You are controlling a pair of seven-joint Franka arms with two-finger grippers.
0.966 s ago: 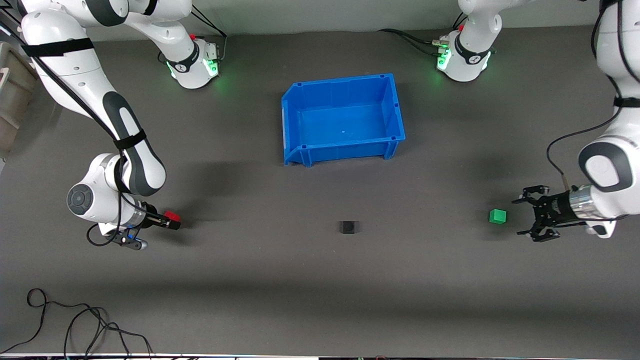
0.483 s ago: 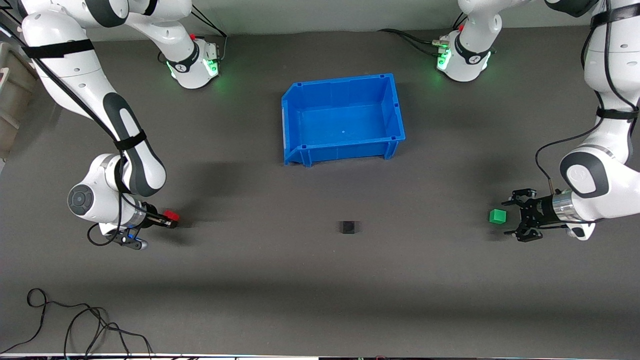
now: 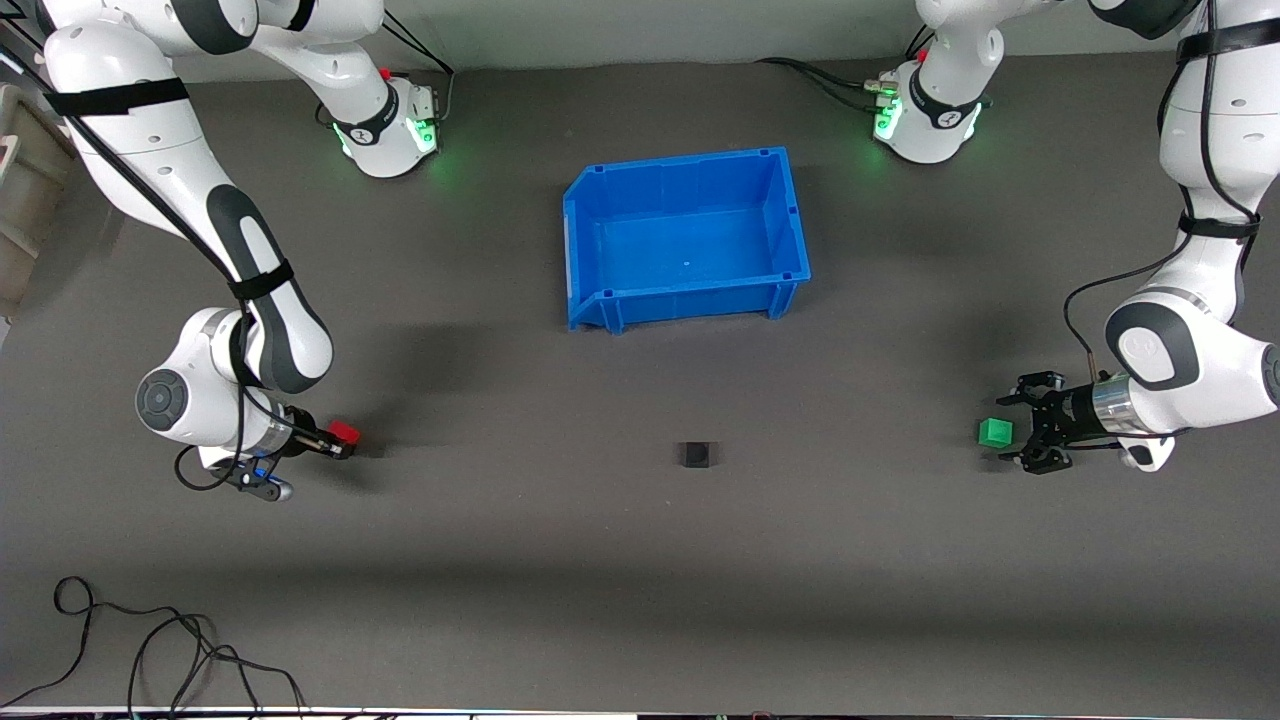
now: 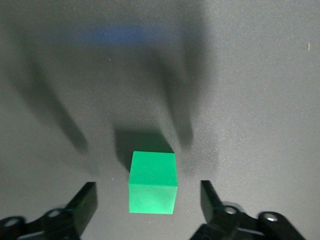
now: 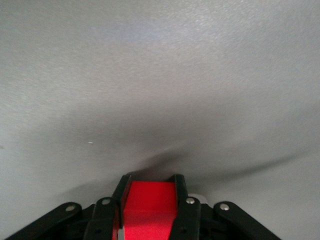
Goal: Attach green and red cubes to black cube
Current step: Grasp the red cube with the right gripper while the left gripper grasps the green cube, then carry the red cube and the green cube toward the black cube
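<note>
While both arms work low at the two ends of the table (image 3: 640,600), the black cube (image 3: 698,455) sits alone in the lower middle of the front view, with nothing touching it. About level with it, at the right of the frame, lies the green cube (image 3: 995,432). The left gripper (image 3: 1022,432) is just beside this cube with its fingers spread wide. In the left wrist view the green cube (image 4: 153,182) sits between the two open fingertips (image 4: 82,202), which do not touch it.

At the left of the frame, the right gripper (image 3: 335,443) is low over the table and closed on the red cube (image 3: 344,432). The right wrist view shows the red cube (image 5: 148,210) clamped between the two black fingers (image 5: 121,200). Probably the cube is a little above the table, but this I cannot see clearly.

Higher in the frame, in the upper middle, stands the blue bin (image 3: 583,250), which plays no part now.

I judge that the step in hand is the grasp of the green cube. The next move calls for the left gripper to advance a little more around the cube and close squarely on its sides. After that, both cubes must be carried to the black cube and pressed against it.
</note>
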